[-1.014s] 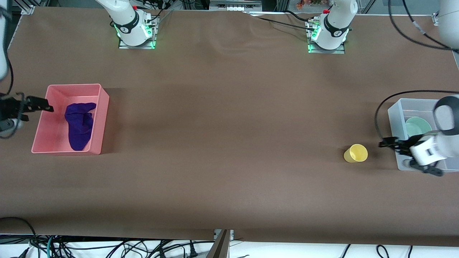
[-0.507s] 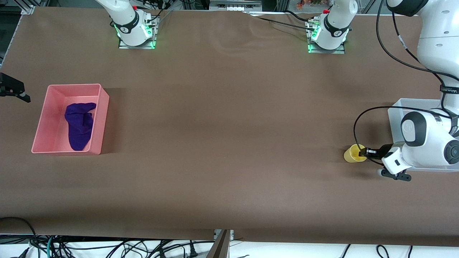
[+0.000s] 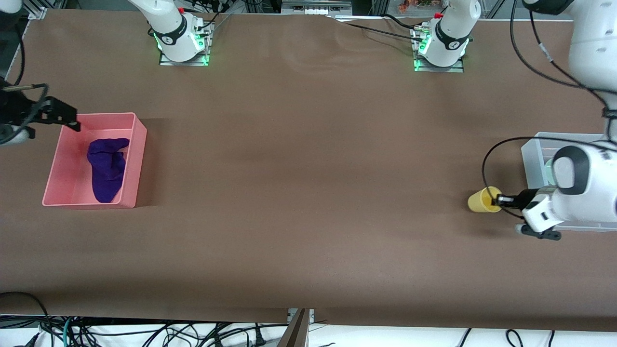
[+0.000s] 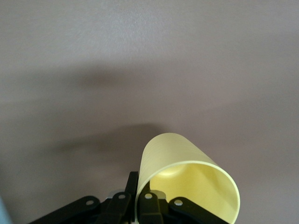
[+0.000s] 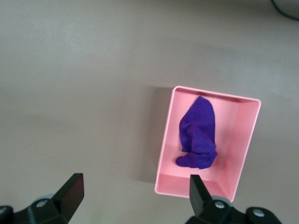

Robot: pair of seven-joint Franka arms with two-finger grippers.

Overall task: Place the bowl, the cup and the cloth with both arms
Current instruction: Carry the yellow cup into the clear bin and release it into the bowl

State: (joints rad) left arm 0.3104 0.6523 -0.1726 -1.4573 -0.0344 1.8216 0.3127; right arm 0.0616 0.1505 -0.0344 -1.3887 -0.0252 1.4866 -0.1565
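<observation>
Left claw [image 3: 497,199] clamped on cup [image 3: 482,199] rim, lower right of frame; right claw [image 3: 58,115] spread apart, upper left, over pink bin [image 3: 137,159].

The brown worktop [image 3: 308,168] is lit evenly and fairly brightly from overhead, and no glare is seen on its matte cover. Soft, blurred shadows are cast beside the pink bin [image 3: 94,161] on its side toward the left arm's end, and faint broad bands of shade are laid across the middle. Small green lights are seen on both arm bases at the top. In the left wrist view, the yellow cup [image 4: 187,184] is rendered sharply and brightly, with a diffuse dark shadow spread on the surface near it. In the right wrist view, colours are slightly washed out, while the purple cloth [image 5: 198,133] is shown clearly. The front view's corners are darker.
</observation>
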